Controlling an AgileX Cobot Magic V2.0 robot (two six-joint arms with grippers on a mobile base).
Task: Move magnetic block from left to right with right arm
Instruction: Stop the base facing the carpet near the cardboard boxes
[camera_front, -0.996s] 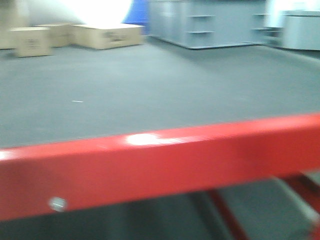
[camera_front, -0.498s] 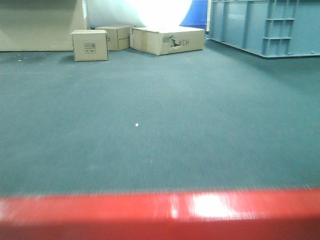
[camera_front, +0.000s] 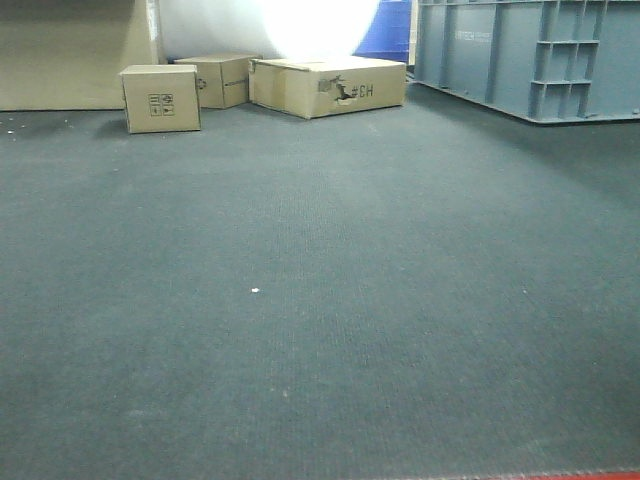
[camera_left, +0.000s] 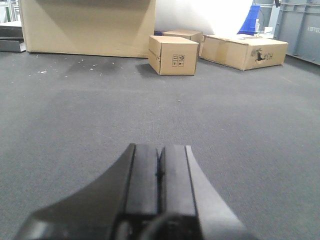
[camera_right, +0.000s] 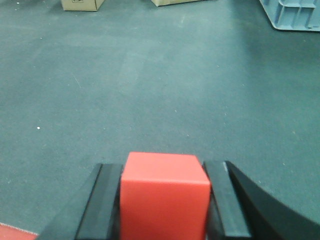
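Grey carpeted floor (camera_front: 320, 300) filling every view. At its far right corner, a large blue-grey plastic crate (camera_front: 530, 55), ribbed wall toward the camera, inside hidden. Along the far left edge, a big tan cardboard box (camera_left: 87, 25), only one plain face in view. Near the middle of the far edge, a flat cardboard box (camera_front: 328, 85), closed, with a dark printed mark on its front face beside dark printed letters; contents not visible. Left of it, two small cardboard boxes, one (camera_front: 220, 78) just beside the flat box, the other (camera_front: 160, 97) a little forward with printed handling symbols on its face; both shut. Left hand (camera_left: 160, 162) closed, black fingers pressed together with nothing between. Right hand (camera_right: 161, 172) clamped on the magnetic block (camera_right: 164, 205), a black finger (camera_right: 107, 200) against each side, floor spread beyond it. Plain red cube, matte, sharp-edged, unmarked, top face lighter than the front.
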